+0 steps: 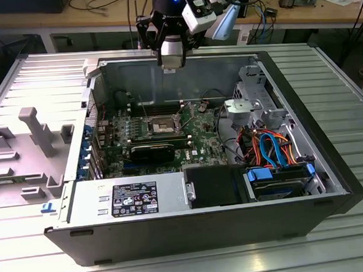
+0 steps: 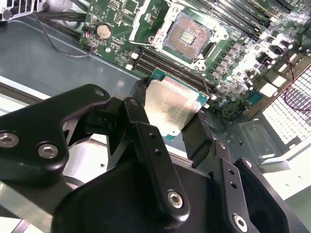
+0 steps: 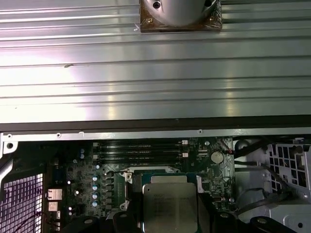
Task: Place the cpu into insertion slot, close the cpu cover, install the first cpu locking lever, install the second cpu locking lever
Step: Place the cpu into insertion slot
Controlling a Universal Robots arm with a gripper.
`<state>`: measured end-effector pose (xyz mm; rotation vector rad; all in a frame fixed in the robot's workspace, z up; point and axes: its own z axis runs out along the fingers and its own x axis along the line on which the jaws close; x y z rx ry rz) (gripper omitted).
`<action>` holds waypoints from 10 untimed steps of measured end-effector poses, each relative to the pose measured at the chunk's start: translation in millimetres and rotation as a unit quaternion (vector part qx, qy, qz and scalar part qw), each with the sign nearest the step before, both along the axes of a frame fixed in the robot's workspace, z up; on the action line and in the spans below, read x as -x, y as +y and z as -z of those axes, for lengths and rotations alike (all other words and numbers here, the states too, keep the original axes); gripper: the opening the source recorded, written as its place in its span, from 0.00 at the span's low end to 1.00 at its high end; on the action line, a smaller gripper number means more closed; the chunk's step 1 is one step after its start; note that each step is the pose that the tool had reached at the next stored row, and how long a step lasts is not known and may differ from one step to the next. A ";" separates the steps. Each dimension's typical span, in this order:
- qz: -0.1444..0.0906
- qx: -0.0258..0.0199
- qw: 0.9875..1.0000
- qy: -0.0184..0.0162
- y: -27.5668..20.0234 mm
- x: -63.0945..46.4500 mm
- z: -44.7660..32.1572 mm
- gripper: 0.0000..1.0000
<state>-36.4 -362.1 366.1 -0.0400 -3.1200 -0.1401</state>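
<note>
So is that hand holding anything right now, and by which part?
Yes: the hand holds the cpu, a small silver chip, pinched by two opposite edges between its black fingers, metal face showing.

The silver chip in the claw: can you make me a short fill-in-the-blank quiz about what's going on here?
1. The gripper is ____ on the cpu.
2. The cpu hangs above the circuit board, so the insertion slot is ____.
3. That circuit board is coloured ____.
Missing words: shut; empty; green.
</note>
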 end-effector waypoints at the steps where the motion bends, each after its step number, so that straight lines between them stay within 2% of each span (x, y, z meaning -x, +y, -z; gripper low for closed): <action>1: 0.000 0.000 1.000 0.000 -0.5 0.2 0.3 0.55; 6: 0.000 0.000 1.000 0.000 -5.2 2.5 2.7 0.55; 10: 0.000 0.000 1.000 0.000 -7.0 3.4 4.1 0.55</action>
